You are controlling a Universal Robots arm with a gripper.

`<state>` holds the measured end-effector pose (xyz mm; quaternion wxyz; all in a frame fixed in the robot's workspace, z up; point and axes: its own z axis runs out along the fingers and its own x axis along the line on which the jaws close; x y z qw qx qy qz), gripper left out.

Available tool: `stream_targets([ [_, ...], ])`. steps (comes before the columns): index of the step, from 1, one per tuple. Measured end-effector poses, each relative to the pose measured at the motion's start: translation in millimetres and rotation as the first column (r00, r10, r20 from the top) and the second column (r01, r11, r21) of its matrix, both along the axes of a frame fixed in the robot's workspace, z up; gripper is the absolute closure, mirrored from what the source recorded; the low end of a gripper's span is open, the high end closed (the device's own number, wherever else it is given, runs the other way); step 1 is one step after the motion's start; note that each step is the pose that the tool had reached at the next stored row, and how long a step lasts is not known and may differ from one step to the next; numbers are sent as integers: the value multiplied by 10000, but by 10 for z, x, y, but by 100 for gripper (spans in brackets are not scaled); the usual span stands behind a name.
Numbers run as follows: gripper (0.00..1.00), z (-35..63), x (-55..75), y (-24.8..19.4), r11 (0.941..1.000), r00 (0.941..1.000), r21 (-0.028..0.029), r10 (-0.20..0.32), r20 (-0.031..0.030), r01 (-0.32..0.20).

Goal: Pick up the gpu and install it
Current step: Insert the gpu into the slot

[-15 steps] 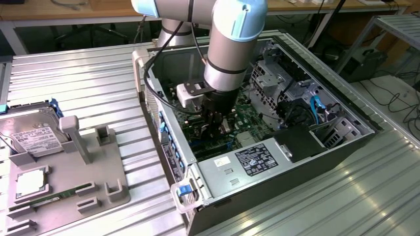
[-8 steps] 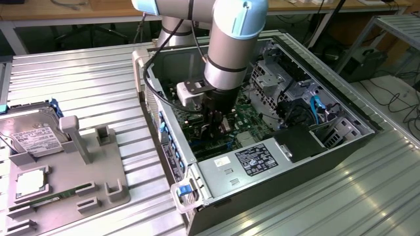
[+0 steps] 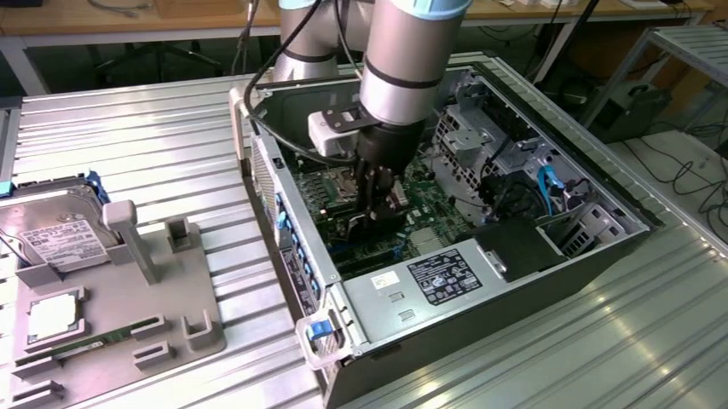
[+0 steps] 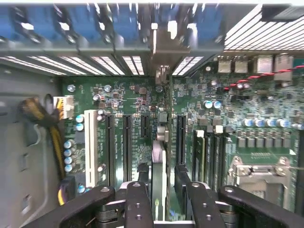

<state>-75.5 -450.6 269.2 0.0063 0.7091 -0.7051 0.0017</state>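
My gripper (image 3: 376, 213) reaches down inside the open computer case (image 3: 296, 256), over the green motherboard (image 4: 128, 95). It is part open around the gpu (image 4: 160, 142), which the wrist view shows edge-on as a thin upright card running between my two black fingers (image 4: 142, 180) toward the case's rear slots. The card's silver end bracket (image 4: 161, 42) lies against the rear slot openings. The gpu stands in line with a long black expansion slot (image 4: 179, 137) on the motherboard. In the exterior view, the gpu (image 3: 393, 200) is mostly hidden by the fingers.
A grey fixture (image 3: 170, 298) at the exterior view's left holds a silver hard drive (image 3: 57, 239), a processor (image 3: 51, 315) and a RAM stick (image 3: 102, 341). Inside the case are the power supply (image 3: 432, 281), drive cages (image 3: 489, 145), blue cables (image 3: 546, 187) and the CPU socket (image 4: 256, 171).
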Motion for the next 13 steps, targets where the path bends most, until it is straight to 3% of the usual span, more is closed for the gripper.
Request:
stream_targets([
  [9, 64, 415, 0, 5, 10000, 10000, 0, 0, 36, 0],
  [13, 64, 433, 0, 5, 10000, 10000, 0, 0, 42, 0],
])
